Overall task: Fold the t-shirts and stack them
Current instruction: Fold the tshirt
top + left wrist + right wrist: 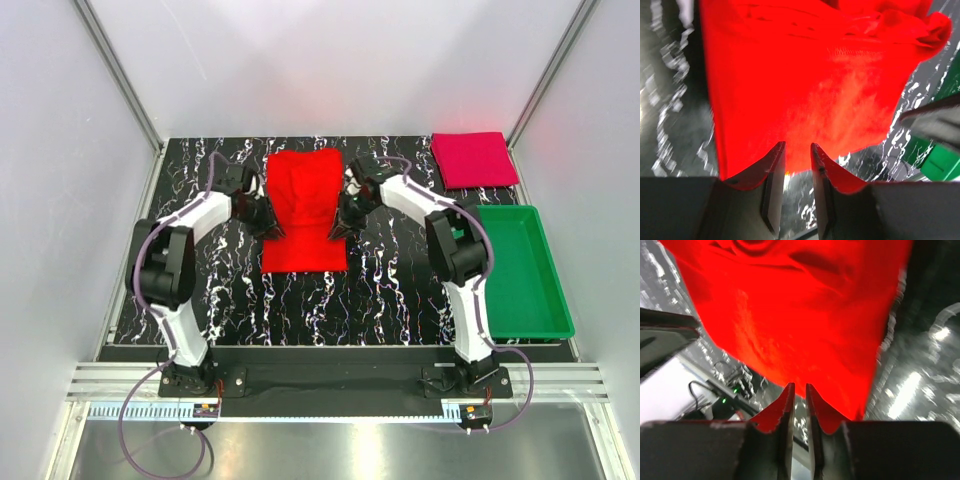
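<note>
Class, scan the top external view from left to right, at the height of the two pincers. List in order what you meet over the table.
left pincer → bright red t-shirt → right pincer → green tray

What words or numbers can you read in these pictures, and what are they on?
None can be read.
The red shirt is plain, with no print.
The crimson shirt is plain too.
The tray shows no label.
The strip along the near edge has fine marks, too small to read.
</note>
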`<state>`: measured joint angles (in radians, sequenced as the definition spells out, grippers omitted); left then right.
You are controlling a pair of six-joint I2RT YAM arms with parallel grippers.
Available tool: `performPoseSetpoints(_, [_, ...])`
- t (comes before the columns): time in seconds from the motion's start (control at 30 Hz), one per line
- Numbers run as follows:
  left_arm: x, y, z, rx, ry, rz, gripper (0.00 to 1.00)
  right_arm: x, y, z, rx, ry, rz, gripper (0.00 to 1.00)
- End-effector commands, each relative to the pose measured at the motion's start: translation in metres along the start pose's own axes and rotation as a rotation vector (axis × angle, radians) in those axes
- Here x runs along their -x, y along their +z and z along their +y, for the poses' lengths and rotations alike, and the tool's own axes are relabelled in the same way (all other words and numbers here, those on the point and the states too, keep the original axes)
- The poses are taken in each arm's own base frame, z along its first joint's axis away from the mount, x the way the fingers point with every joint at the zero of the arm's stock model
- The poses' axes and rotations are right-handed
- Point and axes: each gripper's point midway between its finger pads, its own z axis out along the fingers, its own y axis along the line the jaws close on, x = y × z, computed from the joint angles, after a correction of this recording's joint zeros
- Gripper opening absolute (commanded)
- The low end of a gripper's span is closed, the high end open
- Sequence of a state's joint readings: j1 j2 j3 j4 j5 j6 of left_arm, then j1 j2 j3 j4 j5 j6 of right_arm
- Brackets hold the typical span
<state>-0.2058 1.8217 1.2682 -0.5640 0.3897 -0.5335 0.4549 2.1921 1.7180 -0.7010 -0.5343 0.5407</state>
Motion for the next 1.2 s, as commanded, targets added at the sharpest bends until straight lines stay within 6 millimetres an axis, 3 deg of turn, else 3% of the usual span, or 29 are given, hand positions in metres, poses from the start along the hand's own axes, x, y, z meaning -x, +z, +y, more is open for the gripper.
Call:
performPoseSetpoints(0.0, [0.024,0.016,-0.022,-0.102,0.019,-0.042,0.31,0.031,0.014,0.006,-0.039,-0.021,-0.108,0.20])
performPoseSetpoints(0.07, [0.032,0.025,-0.022,-0.097,0.013,-0.040,0.31,0.037,0.027,0.000,-0.048,-0.012,-0.106,0.18])
performPoseSetpoints(0.23, [0.056,0.035,-0.026,-0.100,0.010,-0.061,0.31,0.056,0.036,0.000,-0.046,-0.024,-0.132,0.17])
performPoseSetpoints(0.3, [0.060,0.044,-0.022,-0.093,-0.011,-0.040,0.31,0.068,0.036,-0.001,-0.040,-0.019,-0.150,0.17])
performPoseSetpoints(0.47, [0.097,0.049,-0.020,-0.096,-0.035,-0.087,0.31,0.099,0.025,-0.007,-0.013,0.002,-0.198,0.18])
performPoseSetpoints(0.53, [0.116,0.046,-0.024,-0.109,-0.036,-0.111,0.32,0.118,0.021,-0.013,0.010,0.025,-0.219,0.18])
performPoseSetpoints(0.57, [0.119,0.054,-0.020,-0.110,-0.051,-0.097,0.32,0.130,0.014,-0.006,0.031,0.018,-0.242,0.18])
performPoseSetpoints(0.6, [0.123,0.054,-0.019,-0.108,-0.058,-0.098,0.32,0.135,0.017,-0.011,0.038,0.033,-0.239,0.18])
performPoseSetpoints(0.63, [0.141,0.047,-0.023,-0.122,-0.058,-0.134,0.32,0.141,0.015,-0.009,0.060,0.035,-0.241,0.18])
performPoseSetpoints(0.67, [0.147,0.050,-0.020,-0.118,-0.072,-0.139,0.33,0.157,0.002,0.000,0.088,0.020,-0.282,0.18])
performPoseSetpoints(0.73, [0.169,0.039,-0.024,-0.124,-0.074,-0.189,0.33,0.165,0.006,-0.004,0.107,0.038,-0.269,0.19])
performPoseSetpoints(0.83, [0.181,0.022,-0.033,-0.136,-0.066,-0.219,0.33,0.176,-0.009,0.007,0.145,0.045,-0.271,0.19])
performPoseSetpoints(0.87, [0.182,0.006,-0.042,-0.147,-0.038,-0.245,0.33,0.176,-0.014,0.012,0.151,0.035,-0.276,0.20])
performPoseSetpoints(0.93, [0.167,0.001,-0.044,-0.136,-0.019,-0.232,0.33,0.169,-0.031,0.026,0.165,0.030,-0.278,0.22])
performPoseSetpoints(0.97, [0.163,-0.013,-0.053,-0.145,0.012,-0.249,0.34,0.161,-0.028,0.020,0.151,0.045,-0.253,0.24])
performPoseSetpoints(1.03, [0.138,-0.008,-0.056,-0.159,0.032,-0.202,0.34,0.149,-0.045,0.043,0.203,-0.012,-0.243,0.28])
performPoseSetpoints(1.1, [0.122,-0.017,-0.072,-0.215,0.077,-0.193,0.34,0.130,-0.043,0.053,0.260,-0.024,-0.181,0.31])
performPoseSetpoints(1.13, [0.105,-0.007,-0.068,-0.216,0.075,-0.154,0.33,0.115,-0.039,0.064,0.306,-0.037,-0.123,0.31])
performPoseSetpoints(1.17, [0.100,-0.011,-0.071,-0.234,0.082,-0.154,0.33,0.102,-0.031,0.065,0.308,-0.034,-0.082,0.30])
